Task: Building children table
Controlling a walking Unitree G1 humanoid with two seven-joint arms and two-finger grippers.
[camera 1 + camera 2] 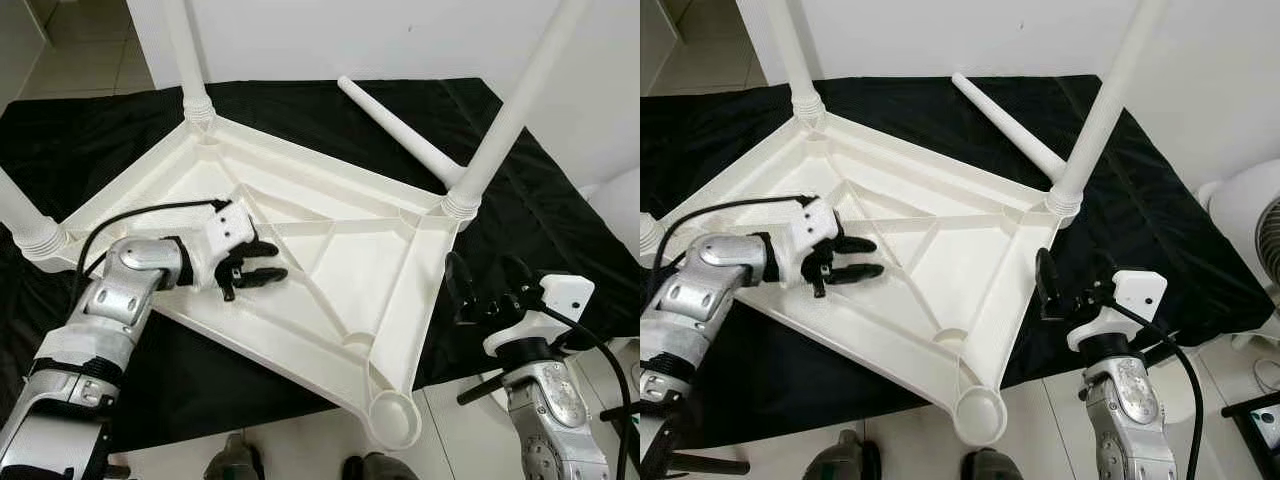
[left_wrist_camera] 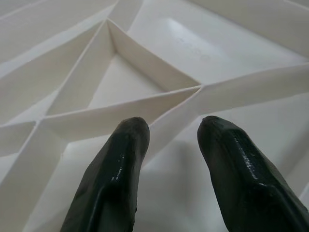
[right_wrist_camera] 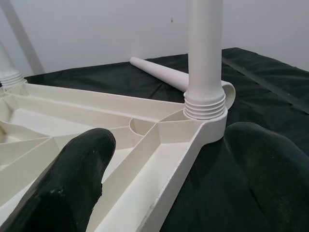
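On a black cloth (image 1: 520, 210) spread over a table lies the white plastic tabletop (image 1: 340, 250), upside down, ribbed underside facing up. Three legs stand screwed into corner sockets: far leg (image 1: 185, 50), right leg (image 1: 515, 110), and a left leg (image 1: 18, 215) cut by the frame edge. Nearest corner socket (image 1: 393, 418) has no leg in it. A loose fourth leg (image 1: 400, 125) lies flat on the cloth behind the tabletop, its thick end near the base of the right leg.

Left gripper (image 1: 262, 263) reaches over the near-left edge and hovers low above the ribs of the underside, jaws spread with nothing between them; the left wrist view shows both fingertips (image 2: 120, 159) just over a rib junction, contact hard to tell.

Right gripper (image 1: 490, 280) sits off the tabletop's right edge, over the cloth, near and below the right leg's socket. Its jaws are spread wide and hold nothing; the right wrist view looks past both fingers (image 3: 77, 174) toward that leg's threaded base (image 3: 205, 104).

White wall (image 1: 400, 30) behind; a white fan (image 1: 1255, 230) partly seen at far right.
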